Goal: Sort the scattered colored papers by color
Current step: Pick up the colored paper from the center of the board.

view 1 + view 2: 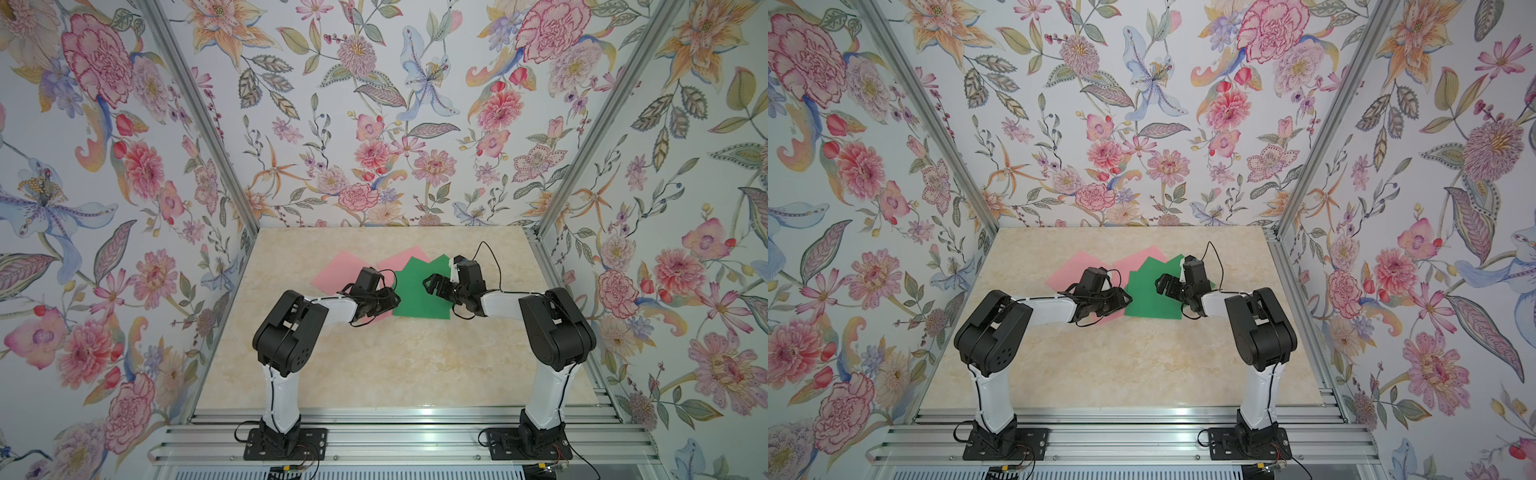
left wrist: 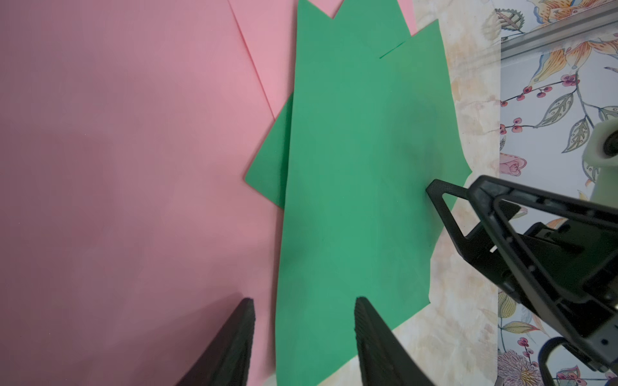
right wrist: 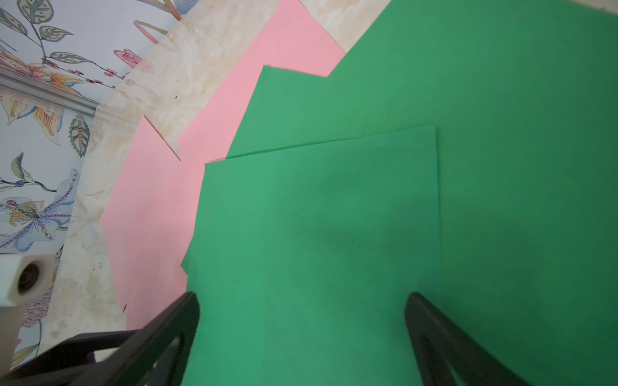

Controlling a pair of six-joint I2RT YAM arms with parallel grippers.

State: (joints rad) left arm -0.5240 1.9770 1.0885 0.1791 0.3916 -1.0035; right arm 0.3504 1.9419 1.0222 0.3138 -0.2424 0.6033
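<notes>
Paper-sorting cell, both top views and both wrist views. The left gripper (image 1: 392, 298) is standing with its jaws partly apart and clamping nothing. It is straddling the near left edge of the green sheets (image 1: 417, 296), with one fingertip (image 2: 246, 305) over pink paper and the other over green. Whether the tips are touching the paper cannot be told. The right gripper (image 1: 429, 283) is hanging fully released over the top green sheet (image 3: 317, 217), with one fingertip right by its edge.

Three green sheets are showing as offset layers, fanned at the corners. The pink sheets (image 1: 337, 272) are showing as three patches, left, behind and in front of the green. Overlap is hiding their exact number.

All sheets are lying flat, thin, matte and rectangular, overlapping in one cluster at mid-table on the glossy beige marbled tabletop (image 1: 374, 365).
</notes>
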